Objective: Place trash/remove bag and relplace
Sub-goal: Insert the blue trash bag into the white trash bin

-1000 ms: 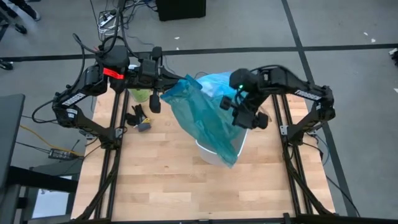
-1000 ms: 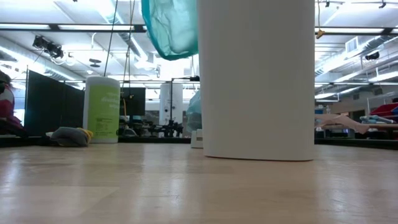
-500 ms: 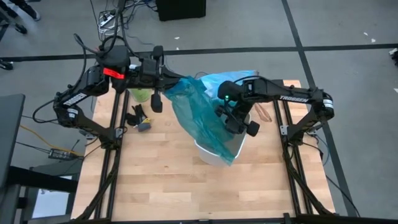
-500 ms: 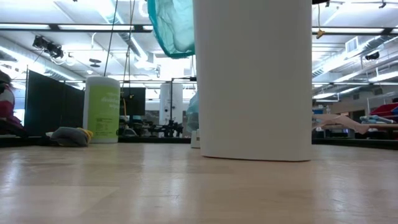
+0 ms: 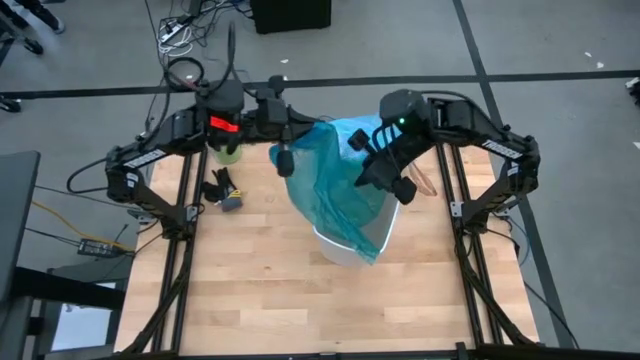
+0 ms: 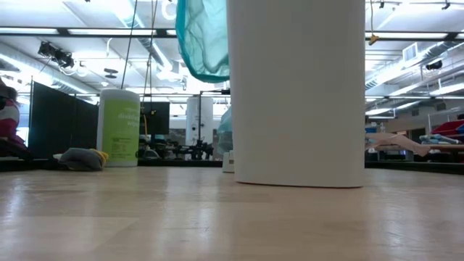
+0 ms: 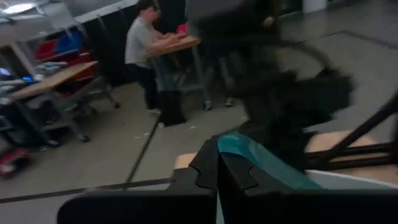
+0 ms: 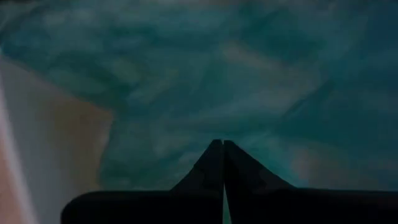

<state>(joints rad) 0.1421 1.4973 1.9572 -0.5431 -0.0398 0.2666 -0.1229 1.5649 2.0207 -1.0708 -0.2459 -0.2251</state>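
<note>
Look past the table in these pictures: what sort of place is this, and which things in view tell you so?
Probably a large open robotics lab or workshop. The low view shows a high ceiling with strip lights; the left wrist view shows a person at a workbench near red storage bins; cables lie on the grey floor.

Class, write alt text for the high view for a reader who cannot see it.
Two dark arms hold a teal-green bag up over a white bin on a wooden table, the left tool shut on its edge. A sky-blue liner lies behind.
</note>
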